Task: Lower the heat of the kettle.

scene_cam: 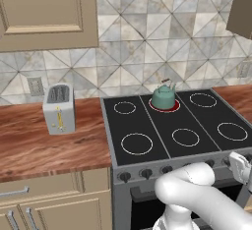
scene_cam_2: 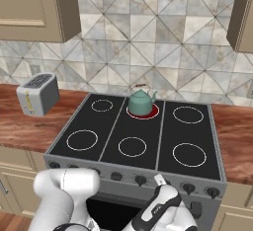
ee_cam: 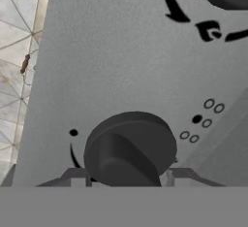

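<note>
Kitchen wall run, catalogued from the base and hand cameras.

Worktop [scene_cam: 54, 150]: reddish-brown wood grain, laid to either side of the stove. Beige drawer and door fronts are set beneath it, and beige upper cabinets [scene_cam: 47, 10] are hung above.

Backsplash [scene_cam_2: 148, 42]: tiled in grey, cream and tan triangles. A wall socket [scene_cam: 35, 86] is fitted beside the toaster.

Toaster [scene_cam: 59, 108]: boxy, white-grey, stood on the worktop left of the stove, well apart from the kettle.

Stove [scene_cam: 147, 126]: black glass top, six ringed burners in two rows, grey front panel carrying a row of dark knobs.

Kettle [scene_cam: 164, 96]: squat, teal-green, with an arched handle; it is stood upright on the back middle burner [scene_cam_2: 154, 112], which is lit red.

Gripper [ee_cam: 127, 178]: seen in the hand view pressed up against the front panel, its two tips open on either side of a round dark knob [ee_cam: 130, 148], which is not yet gripped between them. Printed dot and arc marks are seen on the panel around that knob.
</note>
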